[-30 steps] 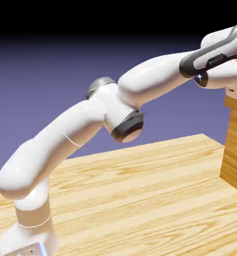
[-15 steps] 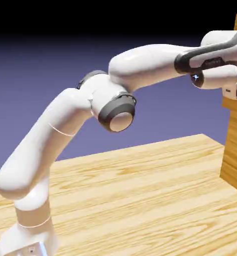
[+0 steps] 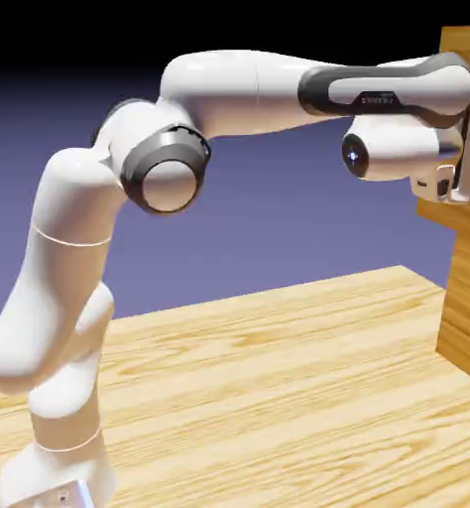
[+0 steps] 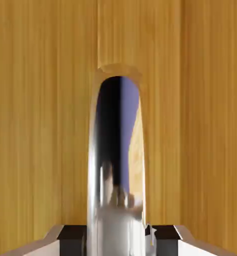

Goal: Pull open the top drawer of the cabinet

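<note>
Beyond the pale wooden tabletop, the honey-brown top drawer is jutting from the cabinet, probably gliding stiffly, its slippery chrome handle best being pinched mid-bar, as the gripper is doing, nearly closed.

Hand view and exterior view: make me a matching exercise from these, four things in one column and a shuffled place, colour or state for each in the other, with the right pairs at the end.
Things
1. Top drawer
2. Handle
3. Tabletop
4. Backdrop

Place, colour or state
A. plain blue-violet
B. juts out past the cabinet front below it
C. pale wood grain, under the arm
D. shiny metal, between the closed-in jaws

Right pairs: 1-B; 2-D; 3-C; 4-A
</note>
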